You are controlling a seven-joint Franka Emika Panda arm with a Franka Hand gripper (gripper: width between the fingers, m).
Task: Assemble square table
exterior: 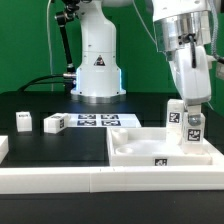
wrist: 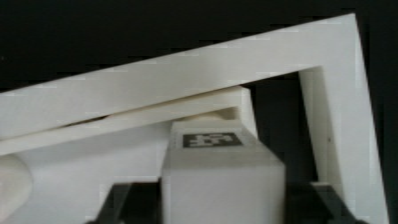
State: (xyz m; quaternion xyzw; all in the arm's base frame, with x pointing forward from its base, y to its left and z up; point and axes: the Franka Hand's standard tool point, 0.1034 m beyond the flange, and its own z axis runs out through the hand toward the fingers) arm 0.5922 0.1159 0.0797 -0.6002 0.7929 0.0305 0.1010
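The square tabletop [exterior: 140, 143], a white tray with a raised rim, lies at the exterior view's right. My gripper [exterior: 189, 106] hangs over its near right corner, shut on a white tagged leg block [exterior: 193, 124] held upright. In the wrist view the leg [wrist: 217, 165] runs between my dark fingers [wrist: 132, 203], its tagged end close to the tabletop's corner rim [wrist: 267, 60]. Another tagged white piece [exterior: 174, 114] stands just left of the held leg; I cannot tell whether they touch. Two loose leg blocks [exterior: 22, 121] [exterior: 54, 123] lie at the left.
The marker board [exterior: 96, 120] lies in front of the robot base [exterior: 98, 60]. Long white border rails run along the front [exterior: 90, 180] and the left edge [exterior: 3, 148]. Black cables trail behind at the left.
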